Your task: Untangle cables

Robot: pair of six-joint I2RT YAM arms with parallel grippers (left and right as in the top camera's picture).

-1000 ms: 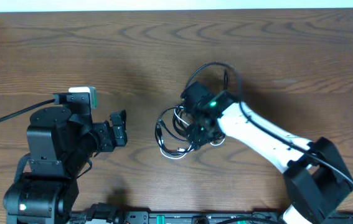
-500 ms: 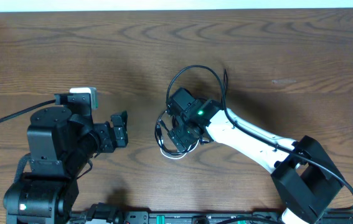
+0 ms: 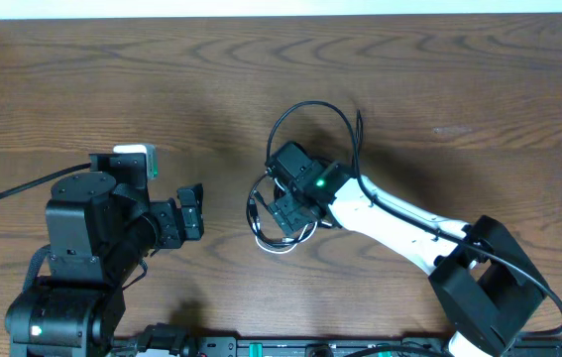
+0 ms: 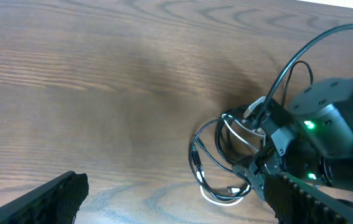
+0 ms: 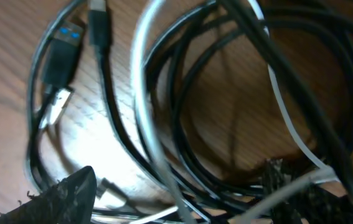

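1. The right gripper (image 3: 282,211) hangs low over the cables (image 3: 273,230), its arm reaching in from 4 o'clock. Its pincer is spread. In the wrist view one fingertip (image 5: 70,190) shows at 7 o'clock and the other at 5 o'clock, with several strands between them and none pinched.

2. Right under it, the white cable (image 5: 142,93) curves from 12 o'clock down to 6 o'clock, crossing over and under loops of the black cable (image 5: 109,106). A blue-marked plug (image 5: 63,53) lies free at 10 o'clock on the edge of the pile.

3. In the overhead view the pile sits near the middle of the table (image 3: 162,79), a little toward 6 o'clock. Both cords are knotted together and neither is drawn out.

4. The left gripper (image 3: 190,210) waits at 9 o'clock of the pile, well apart from it. It is spread wide, holds nothing and faces the tangle.

5. Judgement: the step in hand is taking a first hold, so the untangling proper has hardly begun.

6. The next move calls for closing on one cord only. The white strand near the 5 o'clock fingertip looks likeliest.

7. That strand should then be drawn off toward 3 o'clock while the left gripper comes in to pin the black loops. Catching both colours at once would merely drag the whole knot.
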